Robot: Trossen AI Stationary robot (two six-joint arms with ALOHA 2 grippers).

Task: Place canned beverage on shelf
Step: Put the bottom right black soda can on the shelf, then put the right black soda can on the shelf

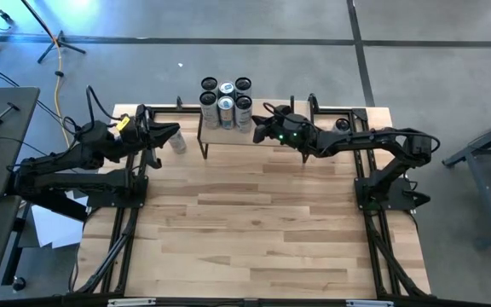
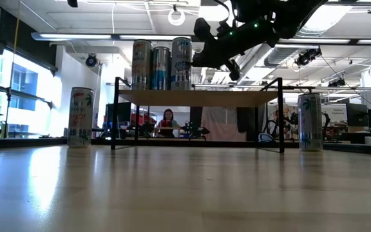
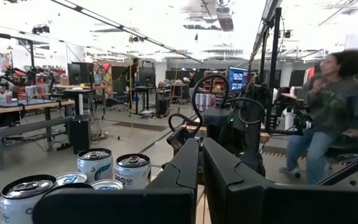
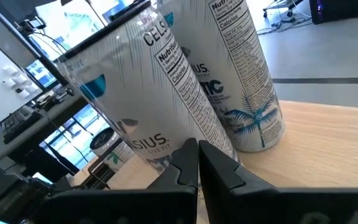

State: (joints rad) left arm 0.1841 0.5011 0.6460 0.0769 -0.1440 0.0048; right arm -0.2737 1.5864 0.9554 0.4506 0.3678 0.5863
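The shelf (image 1: 220, 136) (image 2: 198, 97) stands at the table's far middle on thin black legs. Several canned beverages (image 1: 226, 95) (image 2: 161, 67) stand upright in a cluster on its left part. My right gripper (image 1: 260, 122) (image 4: 197, 152) is shut and hovers at can height over the shelf's right part, pointing at the cluster's nearest can (image 4: 148, 106). My left gripper (image 1: 177, 130) (image 3: 201, 149) is shut and empty. It is held above the table left of the shelf, pointing toward the cans (image 3: 114, 171). My right gripper has its shut fingertips (image 4: 188, 155) right at the side wall of the nearest can (image 4: 160, 146), low on it, coming roughly level from the table's right. Whether they touch the can, I cannot tell. The can stands on the shelf board.
One loose can (image 1: 177, 143) (image 2: 80, 117) stands on the table left of the shelf, below my left gripper. Another can (image 1: 341, 124) (image 2: 310, 122) stands on the table to the shelf's right. The near table is bare wood (image 1: 254, 230). People sit in the room beyond.
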